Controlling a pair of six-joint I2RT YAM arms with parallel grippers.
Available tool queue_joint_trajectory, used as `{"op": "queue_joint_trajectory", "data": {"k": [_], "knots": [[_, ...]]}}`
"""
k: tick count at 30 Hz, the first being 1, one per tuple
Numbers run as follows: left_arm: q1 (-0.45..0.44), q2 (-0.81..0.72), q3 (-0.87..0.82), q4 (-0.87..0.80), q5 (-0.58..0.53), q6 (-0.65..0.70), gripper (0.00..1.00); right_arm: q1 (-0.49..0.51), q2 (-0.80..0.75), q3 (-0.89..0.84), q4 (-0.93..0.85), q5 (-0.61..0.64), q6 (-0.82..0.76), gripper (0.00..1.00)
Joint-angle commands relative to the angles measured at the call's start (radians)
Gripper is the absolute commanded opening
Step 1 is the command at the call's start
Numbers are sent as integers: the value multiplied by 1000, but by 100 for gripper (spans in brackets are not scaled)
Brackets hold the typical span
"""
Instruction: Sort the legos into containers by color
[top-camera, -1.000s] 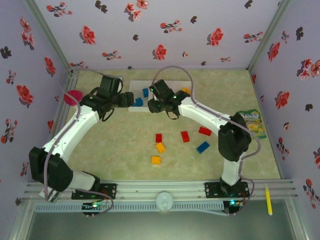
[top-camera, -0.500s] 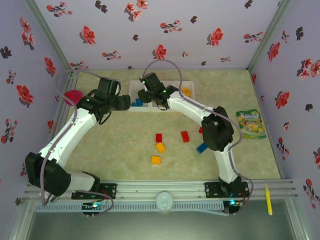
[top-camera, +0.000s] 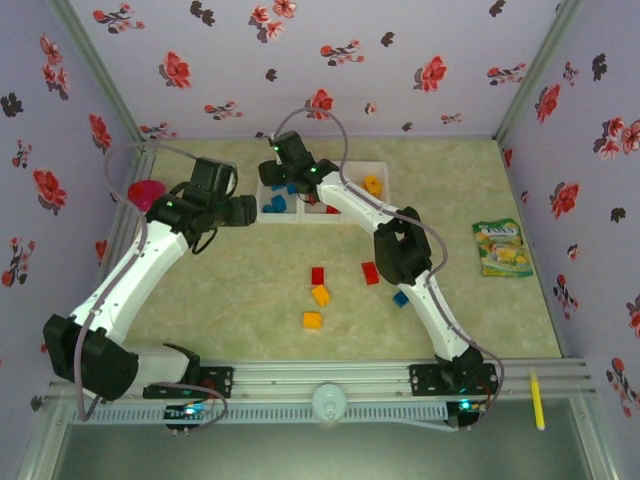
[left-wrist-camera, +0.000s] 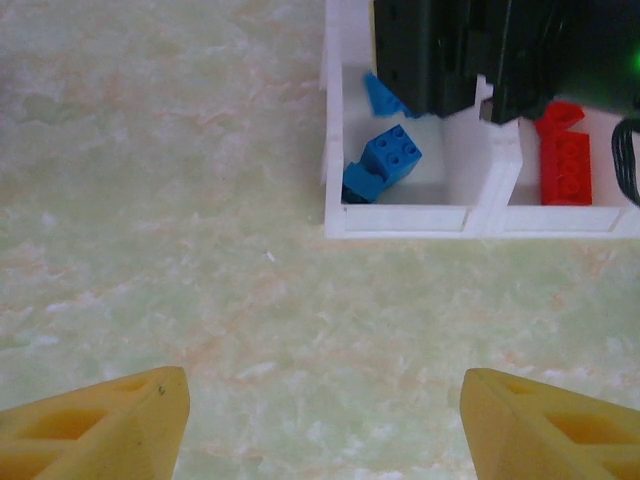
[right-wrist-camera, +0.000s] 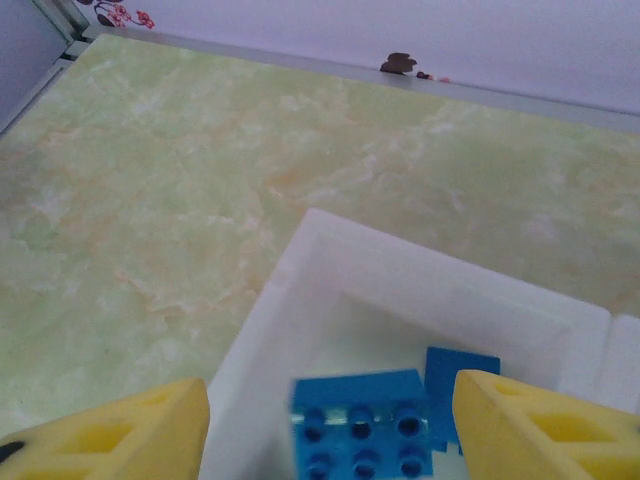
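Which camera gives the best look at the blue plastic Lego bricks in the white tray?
The left wrist view: the blue plastic Lego bricks lie sharp and seen from above in the white tray. The right wrist view shows one close up, cut off; the top view, only small blue specks.

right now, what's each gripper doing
left gripper: open, holding nothing
right gripper: open, blue brick between its sides but not gripped, over the white tray
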Motion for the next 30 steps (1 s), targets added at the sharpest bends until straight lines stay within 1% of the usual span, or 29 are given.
{"op": "queue_joint_trajectory", "data": {"k": [1,5,11,16,20,23,27,30], "knots": [[-7,-23,6,-53,-6,-16,73,-9,-2,55,-45,-9,11,68],[-12,-28,-2,-54,13,-26,73,-10,-82,-23,-39,1,0,68],[-46,-19,-21,-58,18,-40,74,-17,-318,-324,36,17,-6,69],[-91,1,-60,-51,41,-78,74,-26,-507,-547,33,43,-6,69],[-163,24,-117,-38,52,-146,74,-45,-621,-699,19,53,32,69],[-229,51,-158,-37,70,-232,74,-62,-698,-813,37,63,80,69],[-336,91,-208,33,122,-355,74,-94,-779,-933,59,63,143,69],[-389,142,-220,93,138,-450,76,-105,-828,-1002,67,84,164,69]]}}
